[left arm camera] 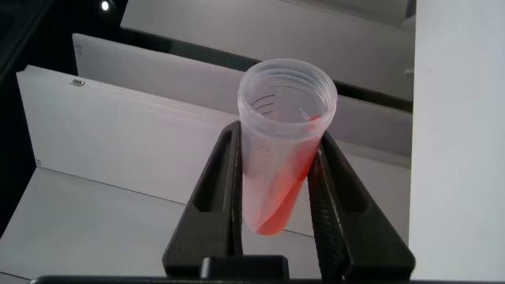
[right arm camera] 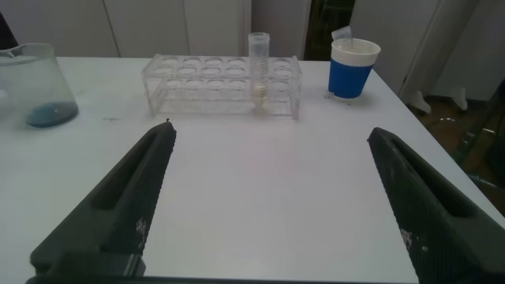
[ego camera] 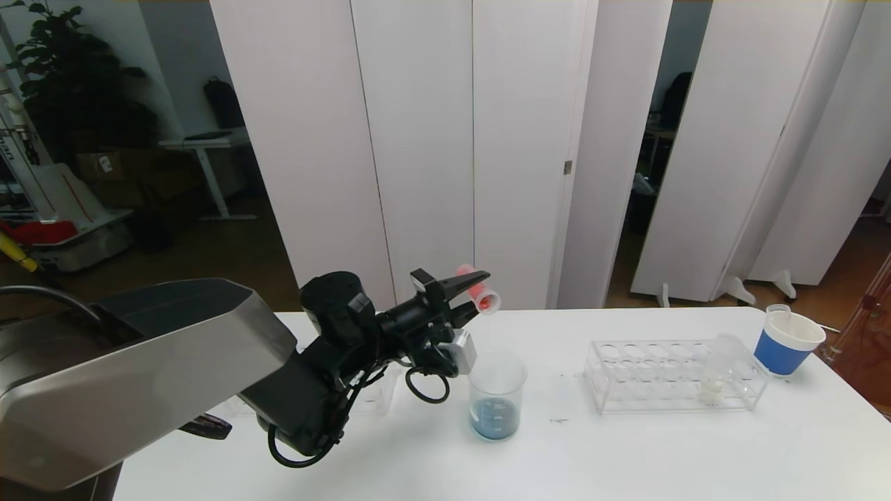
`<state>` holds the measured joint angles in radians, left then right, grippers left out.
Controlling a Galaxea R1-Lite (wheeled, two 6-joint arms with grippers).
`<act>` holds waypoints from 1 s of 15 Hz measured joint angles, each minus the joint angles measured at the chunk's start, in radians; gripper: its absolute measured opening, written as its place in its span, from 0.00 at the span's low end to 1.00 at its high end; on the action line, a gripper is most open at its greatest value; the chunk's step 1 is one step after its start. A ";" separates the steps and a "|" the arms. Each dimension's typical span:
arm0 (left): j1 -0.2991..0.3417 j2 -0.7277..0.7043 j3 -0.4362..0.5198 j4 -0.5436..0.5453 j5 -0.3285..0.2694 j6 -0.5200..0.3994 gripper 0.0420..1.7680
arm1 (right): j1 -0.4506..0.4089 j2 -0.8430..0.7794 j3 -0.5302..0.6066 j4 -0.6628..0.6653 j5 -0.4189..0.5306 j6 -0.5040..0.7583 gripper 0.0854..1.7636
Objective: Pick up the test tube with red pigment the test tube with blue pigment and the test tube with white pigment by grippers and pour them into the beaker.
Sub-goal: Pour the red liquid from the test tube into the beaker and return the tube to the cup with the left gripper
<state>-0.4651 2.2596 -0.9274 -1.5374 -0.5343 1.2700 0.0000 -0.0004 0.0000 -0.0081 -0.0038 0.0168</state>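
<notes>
My left gripper (ego camera: 472, 296) is shut on the test tube with red pigment (ego camera: 482, 295) and holds it tilted, mouth lower than bottom, above the beaker (ego camera: 495, 398). In the left wrist view the tube (left arm camera: 286, 118) sits between the two fingers (left arm camera: 219, 197), and red pigment runs along its wall towards the mouth. The beaker holds blue liquid at its bottom and also shows in the right wrist view (right arm camera: 35, 87). The test tube with white pigment (ego camera: 717, 372) (right arm camera: 259, 67) stands in the clear rack (ego camera: 626, 379). No blue-tinted tube shows. My right gripper (right arm camera: 270, 130) is open and empty over the table.
A blue-sleeved white paper cup (ego camera: 788, 341) (right arm camera: 353, 69) stands at the back right, right of the rack (right arm camera: 197, 83), with a clear tube (ego camera: 778, 313) in it. The white table (ego camera: 626, 459) ends close behind the rack and cup.
</notes>
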 joint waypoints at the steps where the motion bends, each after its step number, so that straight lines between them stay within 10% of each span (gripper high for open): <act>1: 0.000 -0.001 -0.003 0.000 0.000 0.000 0.31 | 0.000 0.000 0.000 0.000 0.000 0.000 0.99; 15: -0.003 -0.021 -0.024 0.007 0.005 0.001 0.31 | 0.000 0.000 0.000 0.000 0.000 0.000 0.99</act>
<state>-0.4679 2.2385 -0.9515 -1.5306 -0.5291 1.2709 0.0000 -0.0004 0.0000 -0.0081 -0.0038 0.0168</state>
